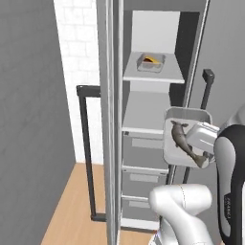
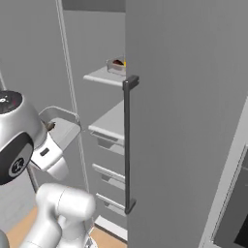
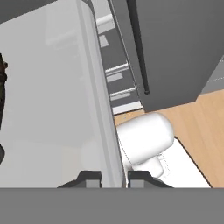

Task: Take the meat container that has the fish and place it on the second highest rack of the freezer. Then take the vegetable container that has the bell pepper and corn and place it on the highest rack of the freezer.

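The meat container [image 1: 184, 125] is a pale tray held up in the air, roughly level with its open side up. The grey-brown fish [image 1: 183, 142] lies inside it. My gripper [image 1: 207, 154] is shut on the tray's right rim; in the hand view its fingertips [image 3: 90, 177] pinch the tray wall [image 3: 98, 100]. The tray hangs just right of the open freezer [image 1: 153, 28], level with its second shelf [image 1: 143, 119]. On the highest rack [image 1: 153, 76] stands the vegetable container [image 1: 151, 62] holding yellow corn and a red piece [image 2: 116, 63].
The freezer's door [image 1: 109, 119] stands open on the left, its dark bar handle [image 1: 85, 143] sticking out. Grey drawers [image 1: 146, 143] fill the cabinet under the shelves. A second tall grey door [image 2: 184, 121] with a bar handle [image 2: 128, 145] rises on the right. Wooden floor [image 1: 72, 210] lies below.
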